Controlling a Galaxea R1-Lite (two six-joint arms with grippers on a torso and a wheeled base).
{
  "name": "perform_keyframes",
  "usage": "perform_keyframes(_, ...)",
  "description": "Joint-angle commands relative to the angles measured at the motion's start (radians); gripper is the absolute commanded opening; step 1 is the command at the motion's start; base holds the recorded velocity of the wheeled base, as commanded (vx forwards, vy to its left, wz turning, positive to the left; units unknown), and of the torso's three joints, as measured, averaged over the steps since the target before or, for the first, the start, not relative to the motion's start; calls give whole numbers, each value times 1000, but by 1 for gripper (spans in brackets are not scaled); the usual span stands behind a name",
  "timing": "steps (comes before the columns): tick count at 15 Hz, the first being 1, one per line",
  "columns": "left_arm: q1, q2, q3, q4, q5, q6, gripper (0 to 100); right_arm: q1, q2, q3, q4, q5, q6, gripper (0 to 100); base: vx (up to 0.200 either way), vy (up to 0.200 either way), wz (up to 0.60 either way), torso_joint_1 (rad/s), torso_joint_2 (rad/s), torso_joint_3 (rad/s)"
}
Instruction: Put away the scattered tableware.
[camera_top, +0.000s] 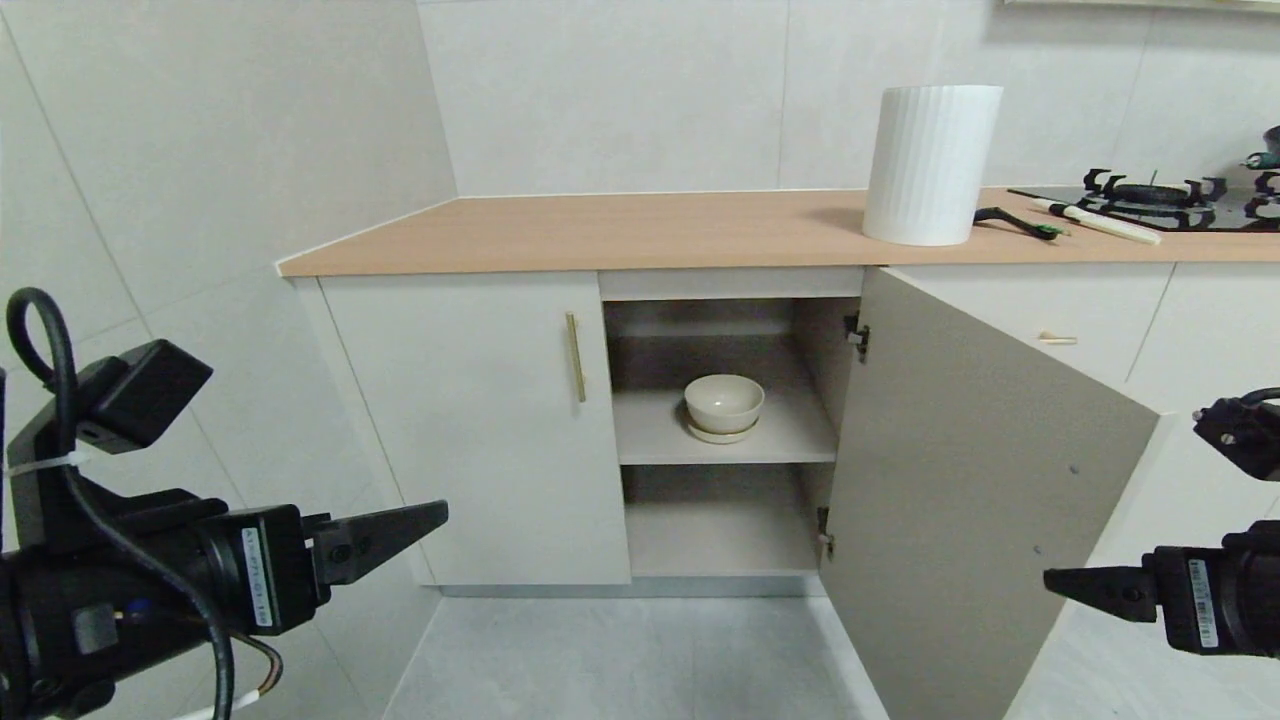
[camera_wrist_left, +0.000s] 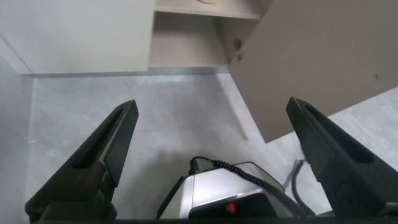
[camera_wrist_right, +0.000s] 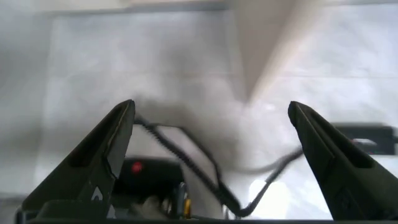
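While both arms hang low in front of the cabinet, the left tool (camera_top: 432, 518) has its fingers spread wide apart with nothing between them, and the left wrist view (camera_wrist_left: 212, 106) shows it above the grey floor (camera_top: 620, 650). The right tool (camera_top: 1052, 579) is likewise spread and empty (camera_wrist_right: 211, 107), low by the free edge of the open door (camera_top: 960, 480). That door swings out toward the robot's right. The closed door (camera_top: 470, 420), with its slim brass handle (camera_top: 575, 357), stands to the left of the opening. Inside, on the middle shelf (camera_top: 790, 440), a pale bowl (camera_top: 724, 402) sits upright on a small plate (camera_top: 720, 435). Above runs the wooden tabletop (camera_top: 620, 230). It carries a tall white ribbed cylinder (camera_top: 930, 165), and just beside that lie a black-handled utensil (camera_top: 1015, 220) and a long white utensil (camera_top: 1095, 220). The white one lies at the edge of the black stove (camera_top: 1150, 195).
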Motion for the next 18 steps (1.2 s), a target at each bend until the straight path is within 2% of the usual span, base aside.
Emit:
perform_keyframes(1, 0, 2, 1, 0, -1, -1, 100, -133, 18, -18, 1, -11, -50, 100, 0, 0, 0, 0, 0, 0)
perform_keyframes(5, 0, 3, 1, -1, -1, -1, 100, -292, 76, -41, -16, -63, -95, 100, 0, 0, 0, 0, 0, 0)
perform_keyframes(10, 9, 5, 0, -12, -1, -1, 100, -387, 220, -33, -154, -129, -85, 100, 0, 0, 0, 0, 0, 0)
perform_keyframes(14, 21, 6, 0, -52, -2, -5, 100, -386, 334, -9, -289, -123, -35, 100, 0, 0, 0, 0, 0, 0)
perform_keyframes(18, 21, 6, -2, -57, -2, -5, 100, -360, 393, 8, -361, -119, -6, 100, 0, 0, 0, 0, 0, 0)
